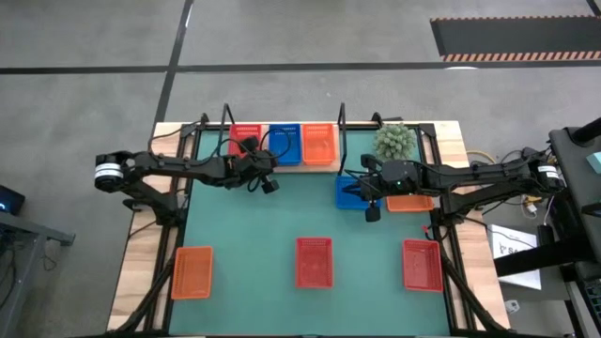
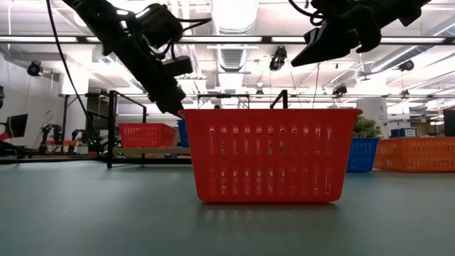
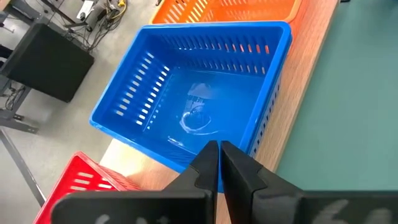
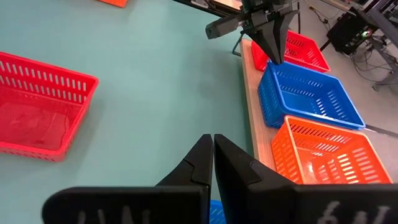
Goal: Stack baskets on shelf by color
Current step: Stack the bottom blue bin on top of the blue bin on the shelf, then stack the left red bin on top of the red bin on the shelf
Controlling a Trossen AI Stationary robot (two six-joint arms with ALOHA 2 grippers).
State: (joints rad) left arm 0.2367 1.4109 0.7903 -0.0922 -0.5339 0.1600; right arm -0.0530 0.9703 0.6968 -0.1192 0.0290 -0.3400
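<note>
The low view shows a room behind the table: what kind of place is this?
Probably a robotics lab or workshop. Long ceiling strip lights run overhead, dark metal equipment racks stand behind the green-topped table, and two dark robot arms reach over a red plastic mesh basket.

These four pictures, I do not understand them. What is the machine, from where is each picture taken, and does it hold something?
It is a robot with two dark arms at a green table. One picture looks straight down, one looks level along the table top, and two come from cameras on the wrists. On the wooden shelf stand a red basket, a blue basket and an orange basket. More baskets lie on the table. The left claw hangs by the shelf and the right claw over another blue basket. Both are shut and hold nothing.
</note>
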